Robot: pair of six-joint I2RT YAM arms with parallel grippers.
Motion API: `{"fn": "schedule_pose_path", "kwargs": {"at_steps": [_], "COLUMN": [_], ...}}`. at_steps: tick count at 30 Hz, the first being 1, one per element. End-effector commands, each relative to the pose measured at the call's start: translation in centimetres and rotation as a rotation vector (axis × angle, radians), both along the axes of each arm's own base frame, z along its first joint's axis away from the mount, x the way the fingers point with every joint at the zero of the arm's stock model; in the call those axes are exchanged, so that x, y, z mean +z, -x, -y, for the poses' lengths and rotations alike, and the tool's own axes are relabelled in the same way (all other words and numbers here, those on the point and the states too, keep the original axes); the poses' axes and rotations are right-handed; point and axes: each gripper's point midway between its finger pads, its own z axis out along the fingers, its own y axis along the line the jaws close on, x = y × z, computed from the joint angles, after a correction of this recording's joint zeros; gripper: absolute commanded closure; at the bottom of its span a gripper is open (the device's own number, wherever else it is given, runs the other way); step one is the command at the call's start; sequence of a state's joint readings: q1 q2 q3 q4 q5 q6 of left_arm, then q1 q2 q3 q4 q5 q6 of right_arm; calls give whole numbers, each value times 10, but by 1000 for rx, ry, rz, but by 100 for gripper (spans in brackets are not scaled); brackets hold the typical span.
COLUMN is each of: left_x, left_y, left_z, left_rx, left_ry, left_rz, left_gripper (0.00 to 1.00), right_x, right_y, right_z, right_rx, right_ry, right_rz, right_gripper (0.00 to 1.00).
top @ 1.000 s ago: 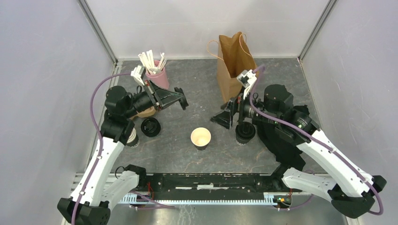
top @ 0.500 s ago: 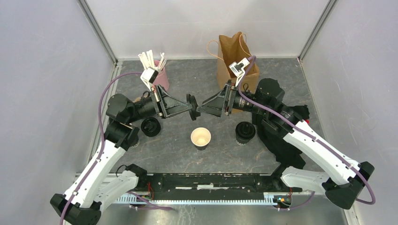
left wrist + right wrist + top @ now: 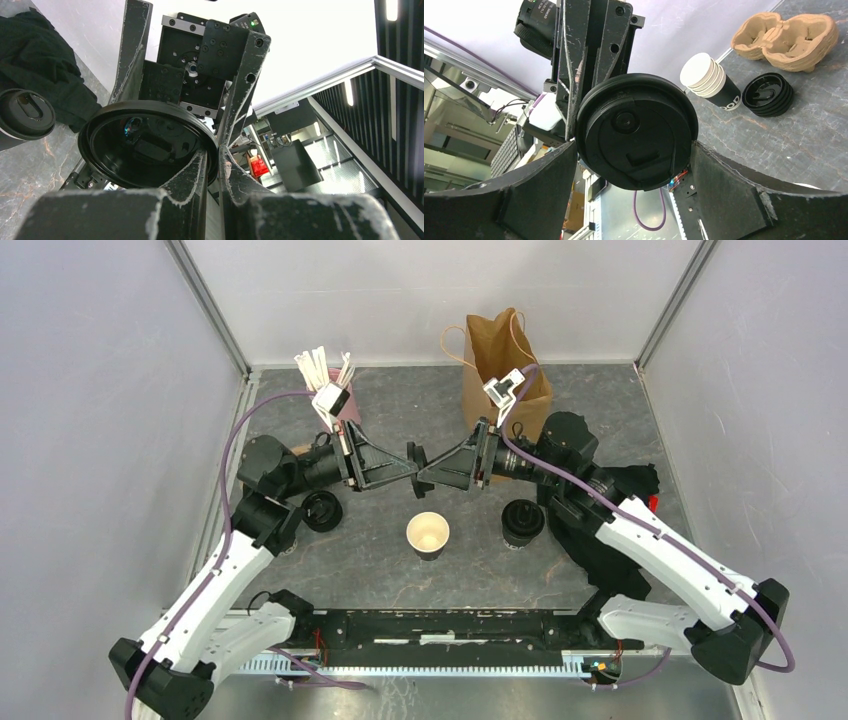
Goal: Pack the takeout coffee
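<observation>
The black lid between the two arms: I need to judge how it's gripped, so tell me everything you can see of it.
The black lid is round, glossy plastic, with a raised rim, a small round hole and a rectangular recess on its top face; its underside is hollow. It hangs on edge in mid-air. The left gripper pinches its rim, jaws shut; the right gripper has its jaws wide on either side, and whether they touch it is unclear.

Black lid (image 3: pixel 636 131), brown paper bag (image 3: pixel 500 365), pink cup (image 3: pixel 352 412), grey marbled table (image 3: pixel 375 555)
</observation>
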State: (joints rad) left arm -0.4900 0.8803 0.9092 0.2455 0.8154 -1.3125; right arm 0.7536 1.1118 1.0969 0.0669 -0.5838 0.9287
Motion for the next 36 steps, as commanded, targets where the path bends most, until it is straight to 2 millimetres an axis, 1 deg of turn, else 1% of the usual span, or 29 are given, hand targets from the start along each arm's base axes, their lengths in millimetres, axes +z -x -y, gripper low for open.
{"fn": "schedule_pose_path", "kwargs": {"at_steps": [1, 9, 10, 11, 12, 13, 14, 15, 16, 17, 18, 19, 20, 21, 24, 25, 26, 27, 29, 31, 33, 36], "left_x": [16, 14, 12, 9, 7, 2, 0, -11, -15, -21, -35, -47, -60, -76, -121, -130, -136, -141, -150, -159, -168, -176], "left_y": [6, 6, 5, 5, 3, 1, -1, -5, -6, -9, -13, -18, -24, -32, -44, -46, -47, -49, -53, -58, -61, -65], "left_z": [1, 1, 1, 1, 1, 0, -1, -3, -4, -6, -11, -16, -23, -33, -69, -77, -81, -82, -81, -77, -73, -71], "left_rx": [-25, -19, -16, -9, 6, 25, 48, 76, 91, 114, 154, 196, 247, 316, 495, 521, 534, 538, 536, 524, 519, 521], "left_ry": [37, 32, 23, 13, -3, -25, -53, -102, -134, -174, -238, -297, -367, -459, -700, -750, -786, -804, -818, -822, -823, -827], "left_rz": [23, 22, 21, 17, 24, 24, 25, 3, 13, 9, -25, -52, -77, -109, -255, -274, -281, -282, -287, -310, -348, -362], "left_gripper": [88, 87, 84, 79, 72, 68, 59, 52, 45, 41, 37, 35, 33, 31, 27, 27, 27, 27, 25, 24, 23, 23], "right_x": [8, 6, 5, 3, -2, -5, -11, -22, -32, -46, -61, -77, -88, -97, -116, -122, -129, -136, -152, -169, -178, -180], "right_y": [3, 4, 3, 3, 1, 1, 1, 0, -1, -2, -4, -6, -9, -10, -17, -18, -19, -17, -9, 0, 9, 8], "right_z": [0, 0, 1, 1, 2, 3, 4, 6, 9, 14, 20, 28, 36, 44, 68, 74, 79, 80, 75, 63, 48, 32], "right_rx": [17, 19, 16, 12, 2, -4, -10, -21, -34, -48, -68, -93, -116, -128, -179, -184, -191, -181, -134, -81, -25, -15], "right_ry": [-40, -45, -43, -36, -21, -9, 9, 49, 91, 151, 218, 295, 362, 426, 586, 631, 682, 725, 810, 919, 993, 1068], "right_rz": [31, 33, 34, 31, 24, 26, 22, 29, 36, 46, 61, 63, 97, 122, 202, 220, 225, 234, 258, 278, 282, 301], "right_gripper": [14, 28, 30, 31, 31, 32, 32, 32, 32, 32, 32, 32, 32, 32, 31, 31, 31, 30, 30, 30, 30, 29]}}
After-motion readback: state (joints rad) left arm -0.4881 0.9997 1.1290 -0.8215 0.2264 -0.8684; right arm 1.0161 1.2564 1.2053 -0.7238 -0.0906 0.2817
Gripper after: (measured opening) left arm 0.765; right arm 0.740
